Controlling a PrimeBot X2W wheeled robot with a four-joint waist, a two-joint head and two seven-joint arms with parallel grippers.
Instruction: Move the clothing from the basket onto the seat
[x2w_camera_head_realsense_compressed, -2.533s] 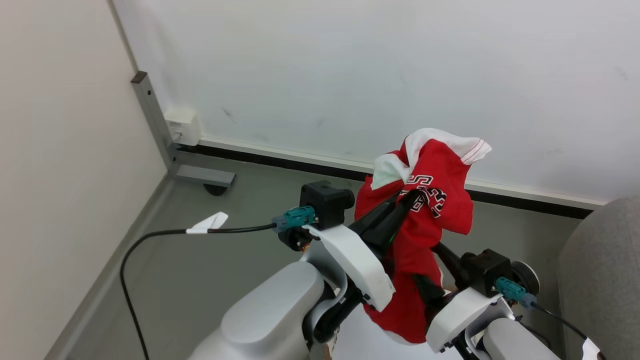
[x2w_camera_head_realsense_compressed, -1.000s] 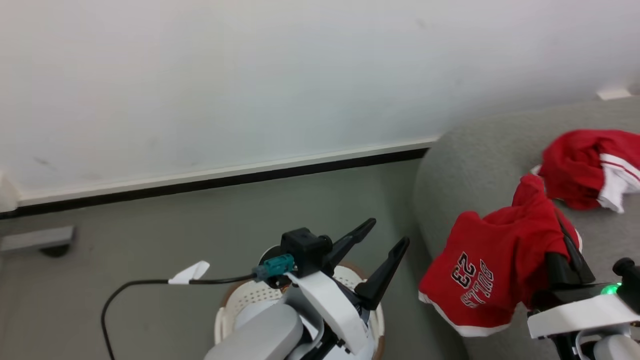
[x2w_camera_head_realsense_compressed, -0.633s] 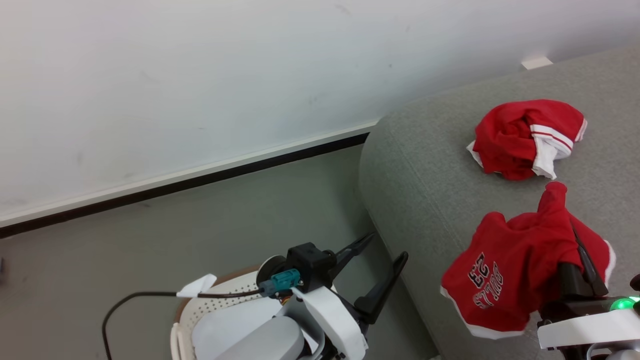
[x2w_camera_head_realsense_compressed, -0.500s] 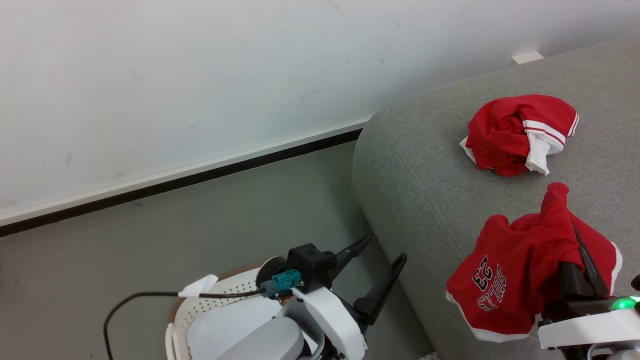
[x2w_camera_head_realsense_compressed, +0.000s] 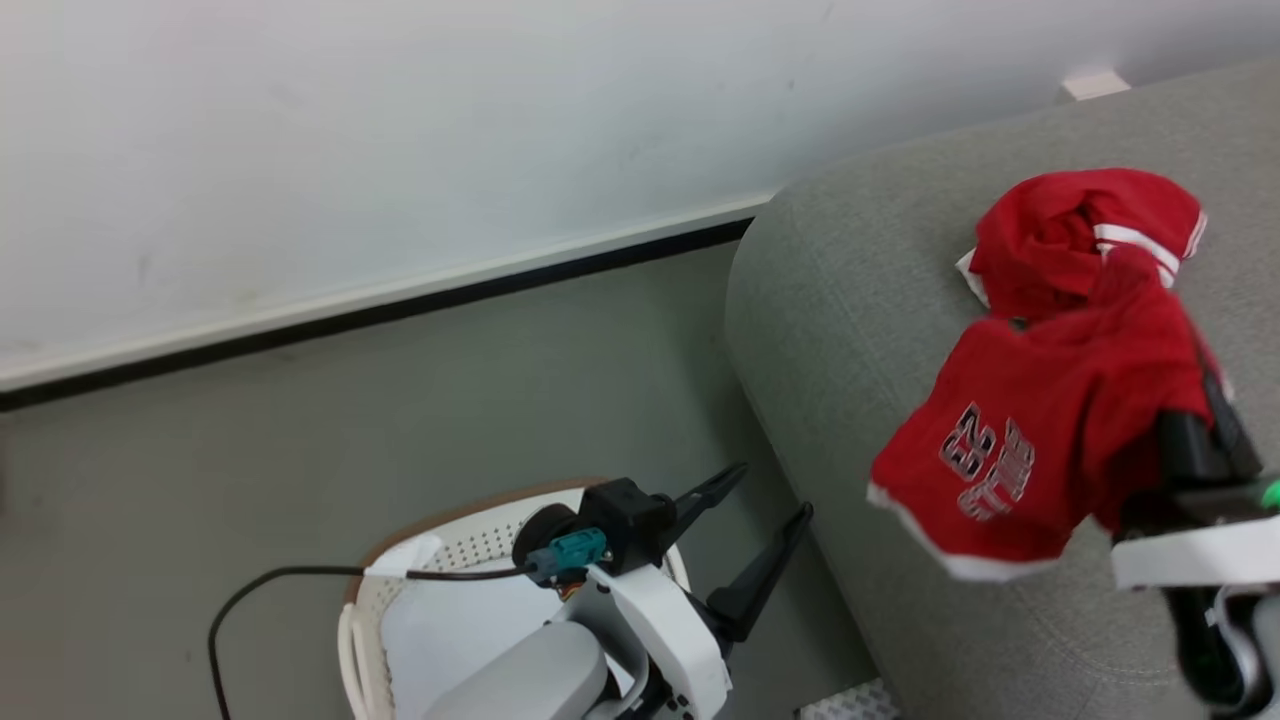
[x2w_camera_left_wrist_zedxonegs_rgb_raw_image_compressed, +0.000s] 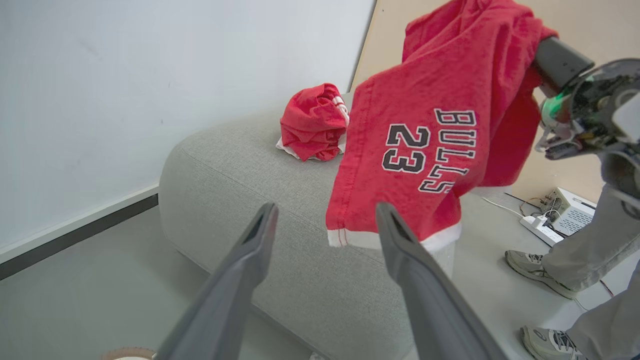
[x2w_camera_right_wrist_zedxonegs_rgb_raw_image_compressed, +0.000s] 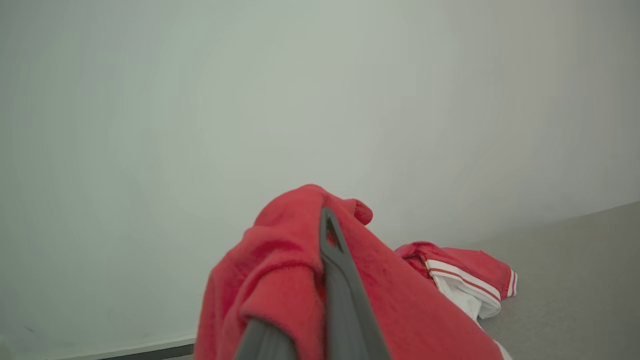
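**A:** Holding what, and where?

**B:** Pinched in the right gripper (x2w_camera_head_realsense_compressed: 1200, 420): a red garment (x2w_camera_head_realsense_compressed: 1030, 420), draped over the fingers and hanging above the front of the sofa (x2w_camera_head_realsense_compressed: 850, 300). Hem low; touching the cushion or not, hard to tell. Just behind it, already lying on the sofa, a red bundle (x2w_camera_head_realsense_compressed: 1060, 240).

**A:** And on the left?

**B:** Left gripper (x2w_camera_head_realsense_compressed: 772, 490) spread wide, holding nothing, by the basket (x2w_camera_head_realsense_compressed: 360, 600) on the floor beside the sofa. Inside, a white liner (x2w_camera_head_realsense_compressed: 450, 630) in sight.

**A:** Probably the set-down, then. How to do it well?

**B:** Carry a little further in over the cushion, away from the rounded edge. Lower until well bunched on the fabric, and open only then; otherwise likely to slide off the front. Expect the cloth to cling to the upper finger, so draw back low and slowly and look for a snag. Set down beside the bundle, not on top.
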